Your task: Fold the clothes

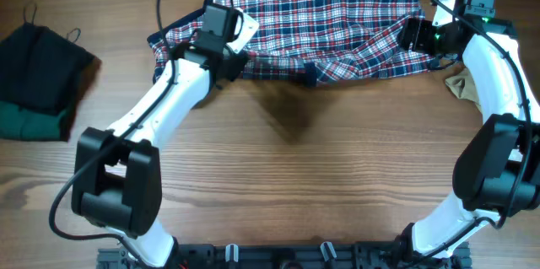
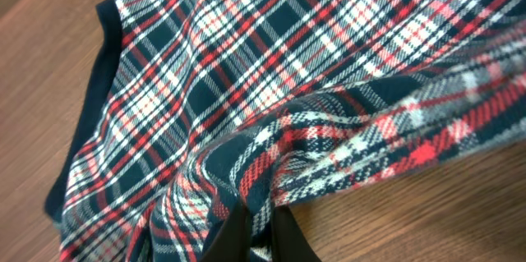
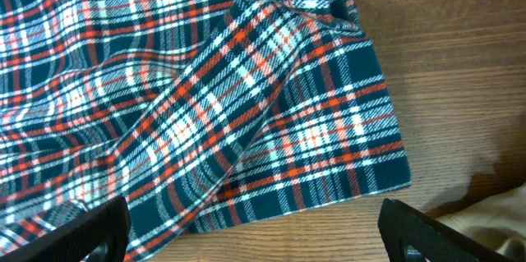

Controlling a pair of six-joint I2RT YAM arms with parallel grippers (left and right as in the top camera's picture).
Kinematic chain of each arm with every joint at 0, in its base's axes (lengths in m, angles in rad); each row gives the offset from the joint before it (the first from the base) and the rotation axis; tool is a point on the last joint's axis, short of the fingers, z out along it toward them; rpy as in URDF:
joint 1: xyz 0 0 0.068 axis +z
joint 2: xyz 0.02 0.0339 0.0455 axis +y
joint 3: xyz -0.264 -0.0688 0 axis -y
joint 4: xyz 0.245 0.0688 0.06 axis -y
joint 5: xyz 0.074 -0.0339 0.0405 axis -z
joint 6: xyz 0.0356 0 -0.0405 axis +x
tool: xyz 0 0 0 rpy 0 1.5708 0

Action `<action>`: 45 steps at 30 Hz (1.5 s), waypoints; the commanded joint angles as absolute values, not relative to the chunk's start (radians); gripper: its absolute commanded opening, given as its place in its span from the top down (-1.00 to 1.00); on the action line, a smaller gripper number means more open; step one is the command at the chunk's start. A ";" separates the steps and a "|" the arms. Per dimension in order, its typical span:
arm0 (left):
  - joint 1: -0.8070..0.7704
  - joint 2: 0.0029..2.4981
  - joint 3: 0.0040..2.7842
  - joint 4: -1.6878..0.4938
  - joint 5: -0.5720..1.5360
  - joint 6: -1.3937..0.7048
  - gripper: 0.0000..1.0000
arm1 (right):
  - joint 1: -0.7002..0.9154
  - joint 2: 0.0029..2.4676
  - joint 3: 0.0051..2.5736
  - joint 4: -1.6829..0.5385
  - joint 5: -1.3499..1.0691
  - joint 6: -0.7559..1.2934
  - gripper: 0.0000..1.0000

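The plaid garment (image 1: 337, 29), red, navy and white with navy trim, lies spread and rumpled across the far side of the table. My left gripper (image 1: 226, 60) is at its front left part, shut on a bunched fold of the plaid cloth (image 2: 271, 172); both dark fingers (image 2: 289, 237) pinch fabric between them. My right gripper (image 1: 413, 37) hovers over the garment's right end, open wide, its fingers (image 3: 427, 233) standing apart above the plaid corner (image 3: 362, 155) with nothing held.
A folded black and dark green garment (image 1: 38, 79) sits at the far left of the wooden table (image 1: 295, 168). A beige cloth (image 1: 467, 85) lies by the right arm, also seen as beige cloth (image 3: 493, 213) at the lower right of the right wrist view.
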State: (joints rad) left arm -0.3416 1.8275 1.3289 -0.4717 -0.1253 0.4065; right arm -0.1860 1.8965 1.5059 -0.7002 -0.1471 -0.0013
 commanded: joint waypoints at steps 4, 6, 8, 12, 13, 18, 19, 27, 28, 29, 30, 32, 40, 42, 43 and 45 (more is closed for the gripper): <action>-0.257 1.852 1.339 -0.432 0.051 0.415 0.91 | -0.180 1.891 1.496 -0.685 -0.123 0.000 -0.94; -0.252 1.894 1.339 -0.392 0.064 0.415 0.90 | -0.180 1.891 1.496 -0.682 -0.122 -0.001 -0.94; -0.252 1.938 1.339 -0.349 0.068 0.411 0.89 | -0.180 1.891 1.496 -0.681 -0.118 -0.001 -0.94; -0.248 2.029 1.339 -0.287 0.070 0.404 0.88 | -0.180 1.891 1.496 -0.678 -0.118 -0.001 -0.94; -0.245 2.045 1.339 -0.280 0.070 0.403 0.88 | -0.180 1.891 1.496 -0.676 -0.118 -0.001 -0.94; -0.195 2.067 1.340 -0.226 0.052 0.275 0.91 | -0.180 1.892 1.496 -0.668 -0.108 -0.001 -0.94; -0.187 2.067 1.340 -0.226 0.052 0.275 0.91 | -0.180 1.892 1.496 -0.667 -0.096 -0.001 -0.94; -0.186 2.067 1.340 -0.229 0.060 0.248 0.44 | -0.143 1.896 1.478 -0.752 -0.260 -0.374 -0.40; -0.187 2.067 1.340 -0.234 0.073 0.245 0.23 | -0.131 1.896 1.478 -0.737 -0.260 -0.434 -0.42; -0.187 2.067 1.340 -0.238 0.082 0.245 0.12 | -0.121 1.896 1.478 -0.704 -0.255 -0.474 -0.43; -0.188 2.067 1.340 -0.249 0.090 0.245 0.06 | -0.112 1.896 1.479 -0.649 -0.245 -0.492 -0.50; -0.187 2.067 1.340 -0.272 0.090 0.245 0.05 | -0.098 1.897 1.479 -0.569 -0.241 -0.498 -0.61; -0.187 2.067 1.340 -0.304 0.090 0.170 -0.08 | 0.036 1.927 1.479 -0.672 -0.166 -0.574 -0.60; -0.187 2.067 1.340 -0.304 0.089 0.151 -0.10 | 0.038 1.972 1.479 -0.674 -0.123 -0.564 -0.56; -0.187 2.067 1.340 -0.304 0.089 0.148 -0.10 | 0.032 2.000 1.479 -0.669 -0.118 -0.539 -0.55; -0.187 2.067 1.340 -0.305 0.089 0.149 -0.10 | 0.018 2.045 1.479 -0.632 -0.115 -0.406 -0.56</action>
State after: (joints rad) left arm -0.1951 2.0579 1.3289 -0.3031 0.0772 0.1734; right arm 0.0425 1.9656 1.4799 -0.6651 -0.1509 -0.5262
